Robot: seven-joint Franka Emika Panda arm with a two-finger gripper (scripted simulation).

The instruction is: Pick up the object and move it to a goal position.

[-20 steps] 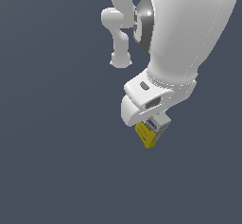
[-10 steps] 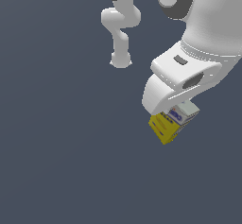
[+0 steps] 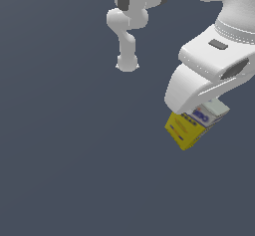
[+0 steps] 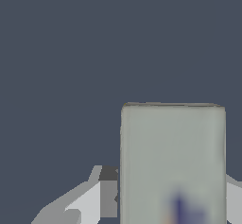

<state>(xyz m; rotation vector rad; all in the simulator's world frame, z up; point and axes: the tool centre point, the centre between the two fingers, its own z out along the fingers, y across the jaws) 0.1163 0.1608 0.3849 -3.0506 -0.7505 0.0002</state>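
Just one carton (image 3: 185, 129) is seen here, a small box with yellow sides and a whitish-grey face carrying a bit of blue and red print. In the exterior view it's tilted, one yellow corner pointing down toward about 6 o'clock, and it's tucked under the white pincer (image 3: 201, 111), which is clenched on it from roughly 1 o'clock. It looks lifted clear of the dark grey surface (image 3: 64, 170), though no shadow or contact line can be made out to confirm that. In the wrist view the carton's (image 4: 172, 164) pale face fills a big chunk of the frame, with a blurry blue smudge of print near its lower edge, and one grey-white finger (image 4: 94, 197) is pressed against its side; the other finger is mostly hidden behind the box. One arm is counted, its white links (image 3: 219, 56) rising toward 12 o'clock, and its base (image 3: 127, 63) is planted on the surface well apart from the carton, at around 10 o'clock from it.
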